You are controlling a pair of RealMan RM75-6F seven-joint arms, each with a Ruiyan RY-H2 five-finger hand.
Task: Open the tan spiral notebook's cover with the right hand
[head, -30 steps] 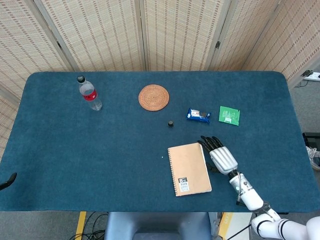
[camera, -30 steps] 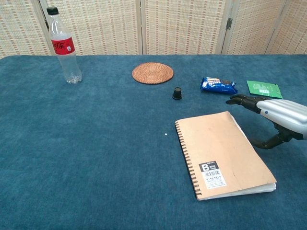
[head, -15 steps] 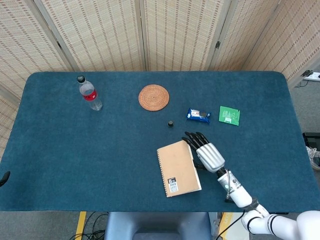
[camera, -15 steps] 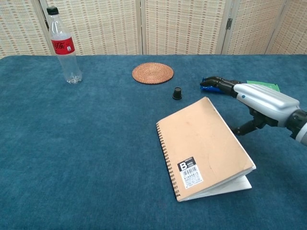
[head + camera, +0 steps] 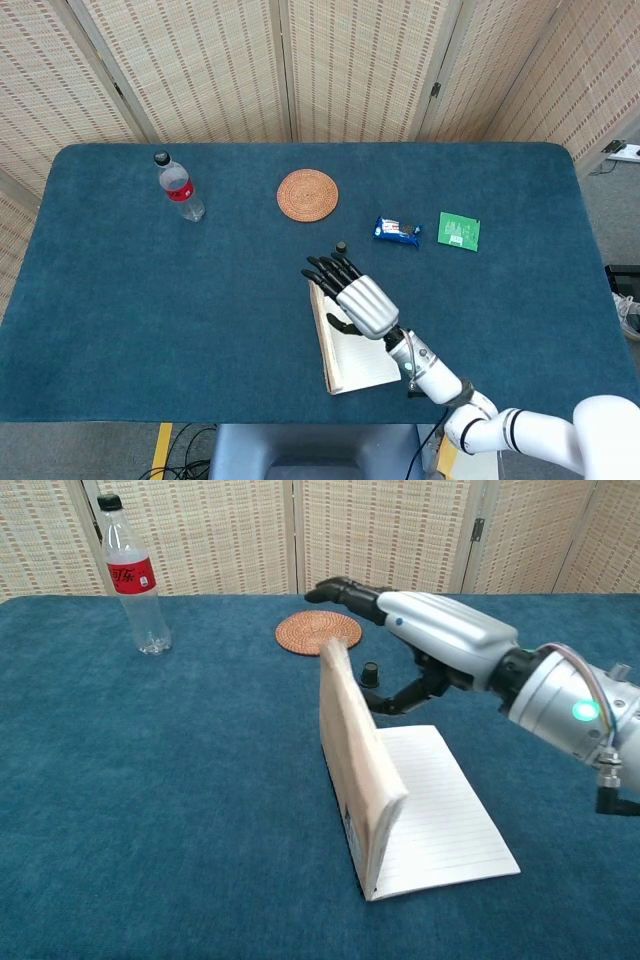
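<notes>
The tan spiral notebook (image 5: 352,770) lies on the blue table (image 5: 150,810) near the front edge, a little right of centre, with its cover (image 5: 345,735) raised almost upright along the spiral side and a lined page (image 5: 435,815) lying flat and bare to the right of it. The right hand (image 5: 430,635) reaches in from the right, over the top of the raised cover, its dark fingers (image 5: 345,588) stretched out together past the cover's upper edge while the thumb sits lower, behind the cover on the page side. Whether the fingers touch the cover or only hang just above it, I cannot tell.

Just beyond the notebook stands a small black cap (image 5: 370,673), close to the thumb. Farther back lies a round woven coaster (image 5: 318,632), and to the far left a clear bottle with a red label (image 5: 130,575) stands upright, well apart. To the right, in the head view, a blue snack packet (image 5: 397,232) and a green packet (image 5: 459,231) lie side by side.
</notes>
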